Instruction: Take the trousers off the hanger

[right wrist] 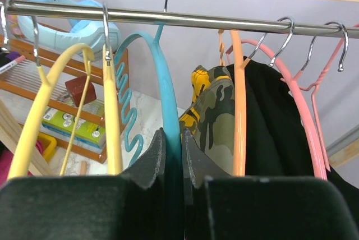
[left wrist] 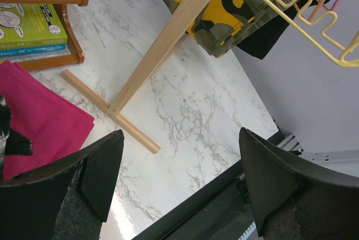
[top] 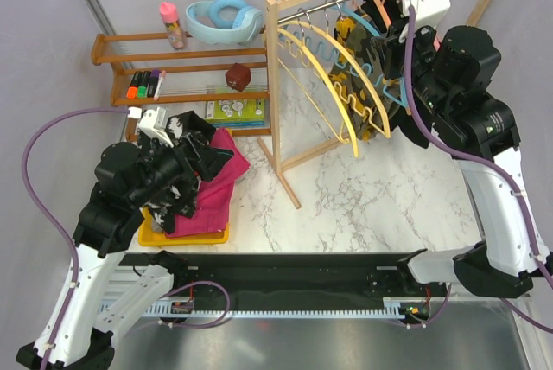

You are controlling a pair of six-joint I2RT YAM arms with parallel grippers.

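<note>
Olive-and-yellow camouflage trousers (top: 361, 100) and black trousers (top: 381, 9) hang on the wooden rack's metal rail (right wrist: 185, 20). My right gripper (right wrist: 173, 139) is shut on a blue hanger (right wrist: 162, 77). Just right of it are the camouflage trousers (right wrist: 213, 111), an orange hanger (right wrist: 239, 111) and the black trousers (right wrist: 275, 122). My right gripper is up at the rail in the top view (top: 393, 41). My left gripper (left wrist: 179, 184) is open and empty, above the magenta trousers (top: 216, 188) and black speckled trousers (top: 184, 126) piled on a yellow tray (top: 186, 236). Grey trousers are not visible.
Several empty yellow hangers (top: 341, 85) hang at the rack's left end. The rack's wooden post (left wrist: 162, 44) and foot (top: 289, 187) stand on the marble table. A wooden shelf (top: 130, 41) at the back left holds a green book (top: 235, 111), markers, a pink bottle and a blue ring-shaped item.
</note>
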